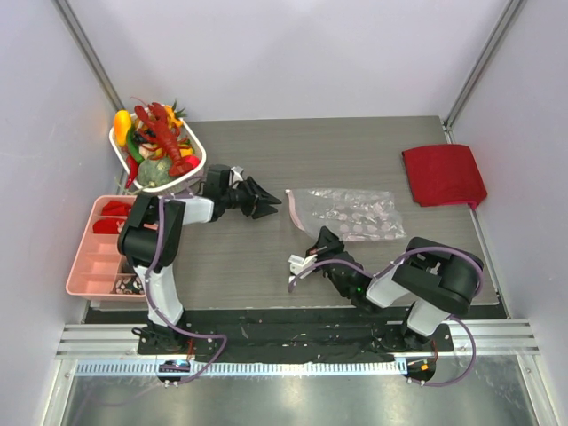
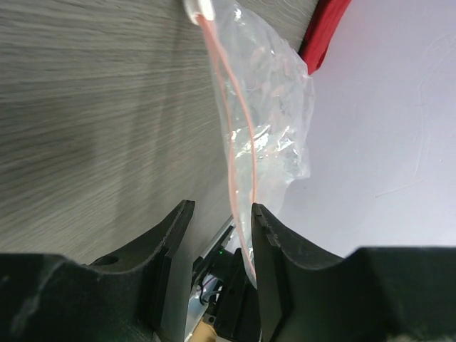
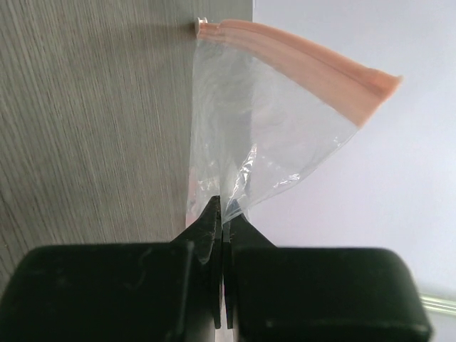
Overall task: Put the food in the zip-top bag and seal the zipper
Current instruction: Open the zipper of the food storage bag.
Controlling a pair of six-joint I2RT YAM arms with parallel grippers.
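Note:
The zip-top bag [image 1: 348, 213] is held up over the table, clear with pale pink dots, its mouth toward the left. My right gripper [image 1: 322, 238] is shut on the bag's near edge; in the right wrist view the jaws [image 3: 222, 210] pinch clear film, with the pink zipper [image 3: 306, 48] above them. My left gripper [image 1: 269, 202] is open just left of the mouth; in the left wrist view [image 2: 221, 208] the pink zipper [image 2: 241, 121] runs down beside the right finger [image 2: 267, 235]. The red lobster [image 1: 164, 131] lies with other food in the white basket [image 1: 197, 165].
A pink compartment tray [image 1: 93, 257] sits at the left edge below the basket. A folded red cloth [image 1: 444, 174] lies at the right, also showing in the left wrist view [image 2: 324, 32]. Walls close the table on three sides.

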